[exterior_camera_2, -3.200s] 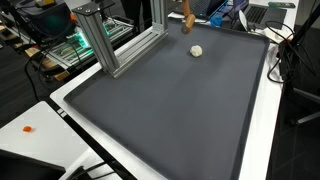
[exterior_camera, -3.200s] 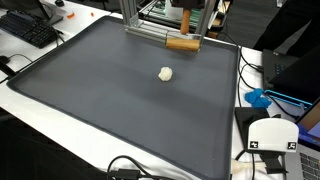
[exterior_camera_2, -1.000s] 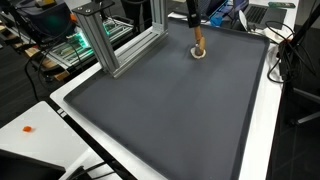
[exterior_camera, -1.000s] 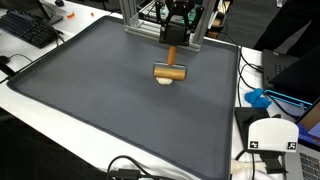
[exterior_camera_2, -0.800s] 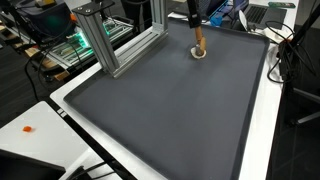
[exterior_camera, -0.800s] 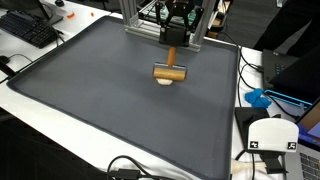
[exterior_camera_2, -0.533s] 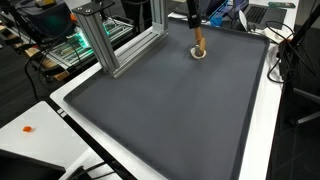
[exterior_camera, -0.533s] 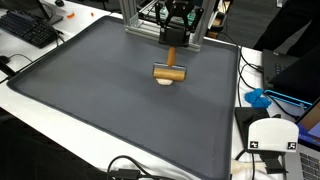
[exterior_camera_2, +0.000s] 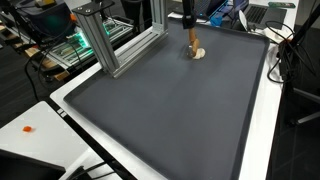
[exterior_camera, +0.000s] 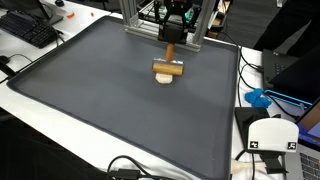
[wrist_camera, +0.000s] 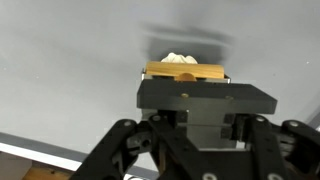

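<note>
Claw (exterior_camera: pixel 172 39) closed narrowly on the wooden roller (exterior_camera: pixel 169 68) by its handle, cylinder over the pale lump (exterior_camera: pixel 166 80); an off-centre press could send the lump sliding across the dark mat (exterior_camera: pixel 90 95)

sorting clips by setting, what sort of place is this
Probably a robotics lab bench: an aluminium frame stands at the edge of a dark mat, a keyboard lies nearby, and an end effector grips a wooden roller.

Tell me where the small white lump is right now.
In an exterior view the white lump lies on the dark mat, just beneath the cylinder of the wooden roller held by the gripper, near the aluminium frame.
</note>
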Controlling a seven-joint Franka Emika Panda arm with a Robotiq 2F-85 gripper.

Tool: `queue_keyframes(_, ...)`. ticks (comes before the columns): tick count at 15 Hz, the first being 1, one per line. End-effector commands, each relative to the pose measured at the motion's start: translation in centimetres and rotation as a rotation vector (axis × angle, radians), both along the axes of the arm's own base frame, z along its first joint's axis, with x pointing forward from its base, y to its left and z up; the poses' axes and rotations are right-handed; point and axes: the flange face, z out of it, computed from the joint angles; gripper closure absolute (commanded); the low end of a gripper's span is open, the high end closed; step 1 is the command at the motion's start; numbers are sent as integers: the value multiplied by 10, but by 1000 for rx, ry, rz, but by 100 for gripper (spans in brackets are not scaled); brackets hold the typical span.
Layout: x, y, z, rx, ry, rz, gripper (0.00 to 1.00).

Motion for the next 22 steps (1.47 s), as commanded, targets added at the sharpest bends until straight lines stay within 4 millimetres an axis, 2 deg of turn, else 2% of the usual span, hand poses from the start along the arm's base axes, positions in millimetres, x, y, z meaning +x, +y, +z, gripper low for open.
queue_keyframes(1, -7, -6, -8, -14, 64, -5, 65)
queue_keyframes(13, -6, -5, -7, -21, 100, -4, 65)
queue_keyframes(17, 0, 0, -5, 13, 32, -14, 65)
queue_keyframes(22, 7, 7, -12, 52, -33, -5, 65)
